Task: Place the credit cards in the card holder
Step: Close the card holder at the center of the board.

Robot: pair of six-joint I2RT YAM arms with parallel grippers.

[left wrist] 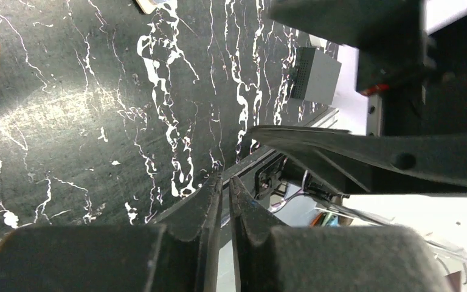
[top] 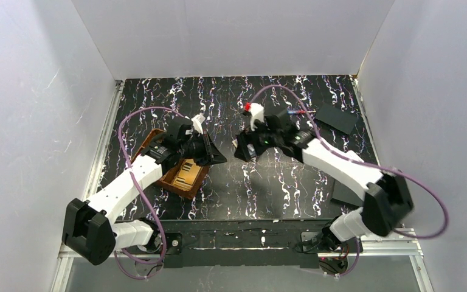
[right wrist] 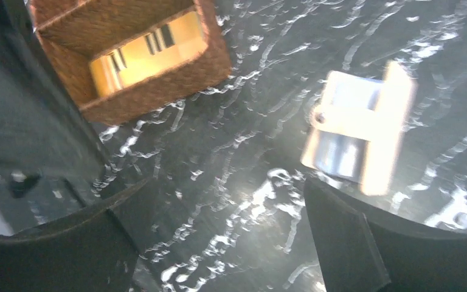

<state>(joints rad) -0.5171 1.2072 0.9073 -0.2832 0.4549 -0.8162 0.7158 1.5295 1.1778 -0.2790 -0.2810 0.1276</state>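
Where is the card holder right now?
Right wrist view, right of centre: the card holder lies on the table just beyond the open right gripper, apart from the woven tray at upper left.

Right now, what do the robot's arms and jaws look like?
The left arm and right arm match: white shells, black joints. A purple cable loops along each. The jaws are black, flat and tapered. A small red part sits atop the right wrist.
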